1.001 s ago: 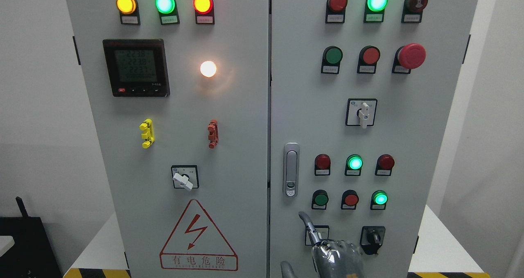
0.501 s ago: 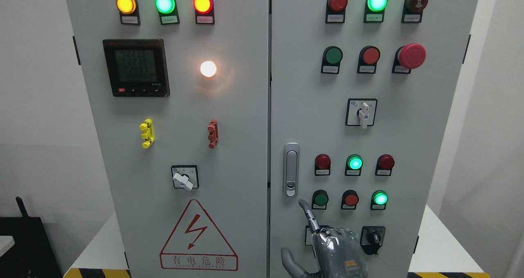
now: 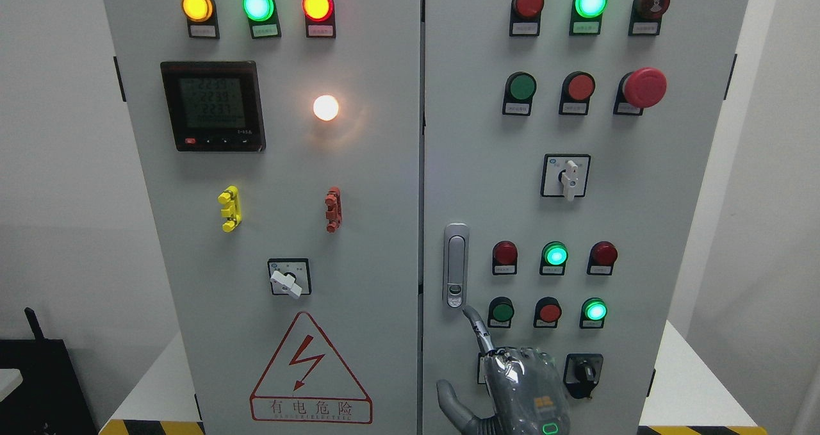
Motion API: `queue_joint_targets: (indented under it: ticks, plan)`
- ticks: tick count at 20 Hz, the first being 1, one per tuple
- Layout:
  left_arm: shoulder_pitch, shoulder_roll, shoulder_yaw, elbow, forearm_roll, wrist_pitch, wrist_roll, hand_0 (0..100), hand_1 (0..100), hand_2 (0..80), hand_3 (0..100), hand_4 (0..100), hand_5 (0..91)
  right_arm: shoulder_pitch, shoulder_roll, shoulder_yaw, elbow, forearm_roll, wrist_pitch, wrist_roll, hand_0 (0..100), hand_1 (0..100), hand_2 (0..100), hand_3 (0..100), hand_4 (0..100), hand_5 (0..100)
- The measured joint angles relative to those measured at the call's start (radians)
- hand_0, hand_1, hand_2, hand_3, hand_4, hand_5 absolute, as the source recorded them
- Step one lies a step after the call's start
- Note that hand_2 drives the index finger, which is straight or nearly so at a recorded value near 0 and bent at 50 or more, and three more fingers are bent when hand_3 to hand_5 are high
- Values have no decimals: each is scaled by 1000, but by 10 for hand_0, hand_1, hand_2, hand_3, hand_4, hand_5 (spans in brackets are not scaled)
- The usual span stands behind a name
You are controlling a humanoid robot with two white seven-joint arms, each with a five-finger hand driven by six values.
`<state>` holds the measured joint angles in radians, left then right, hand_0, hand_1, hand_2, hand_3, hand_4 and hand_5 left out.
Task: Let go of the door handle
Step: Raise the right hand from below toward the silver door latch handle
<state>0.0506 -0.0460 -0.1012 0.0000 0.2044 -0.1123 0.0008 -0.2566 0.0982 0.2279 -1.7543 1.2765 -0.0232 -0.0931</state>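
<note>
Just above robot hand (image 3: pixel 512 390): door handle (image 3: pixel 455 265).

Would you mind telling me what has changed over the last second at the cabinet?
The right hand has risen up the right door, its extended index finger now just below the door handle. Nothing was grasped or released. The handle, switches and lamps are unchanged.

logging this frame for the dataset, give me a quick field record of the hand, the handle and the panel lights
robot hand: right robot hand, index finger extended upward, other fingers curled
door handle: silver latch handle on right door, closed flush
contact: index fingertip just below the handle's bottom end, touch unclear
left hand: not visible
lit green lamps on right door: three
</note>
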Motion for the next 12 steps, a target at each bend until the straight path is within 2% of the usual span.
queue_joint_targets:
  ticks: [12]
  plan:
    - [0,0,0,0,0,0,0,120,389,0,0,0,0,-19,0,2,15,14,19,3,344,400,0,1000,989,989]
